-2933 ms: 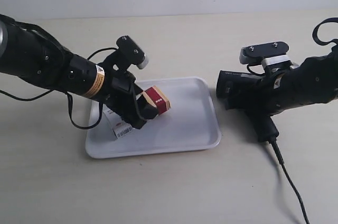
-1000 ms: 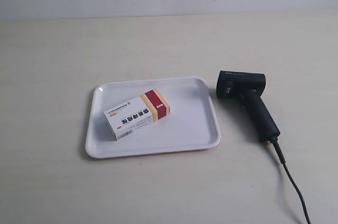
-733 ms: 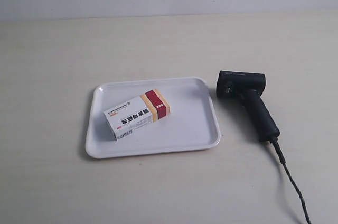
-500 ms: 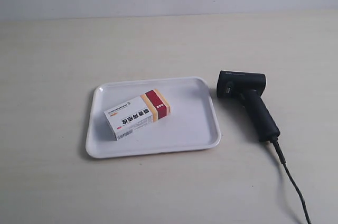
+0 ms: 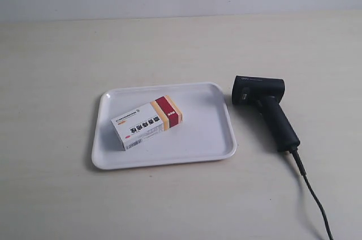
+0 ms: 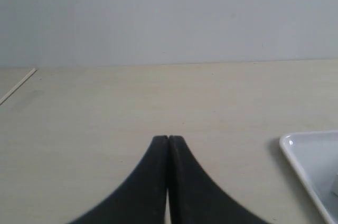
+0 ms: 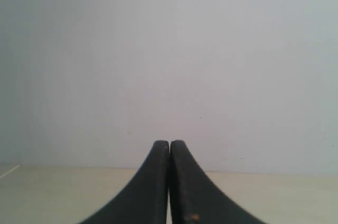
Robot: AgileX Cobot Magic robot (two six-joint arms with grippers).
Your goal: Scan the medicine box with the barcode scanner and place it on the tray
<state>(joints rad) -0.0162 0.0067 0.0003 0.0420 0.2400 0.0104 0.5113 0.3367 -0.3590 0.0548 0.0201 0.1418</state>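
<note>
Medicine box (image 5: 147, 122) now lies on the tray (image 5: 209, 138), scanner (image 5: 264, 110) right of it; both arms pulled away, left gripper (image 6: 168, 140) and right gripper (image 7: 169, 145) pinched closed, empty. Looks done.

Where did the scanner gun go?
In the exterior view, the barcode scanner lies on the table just right of the tray, untouched, its cable trailing toward the bottom edge.

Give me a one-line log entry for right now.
medicine box: flat on tray | barcode scanner: on table beside tray | left hand: shut, empty | right hand: shut, empty
</note>
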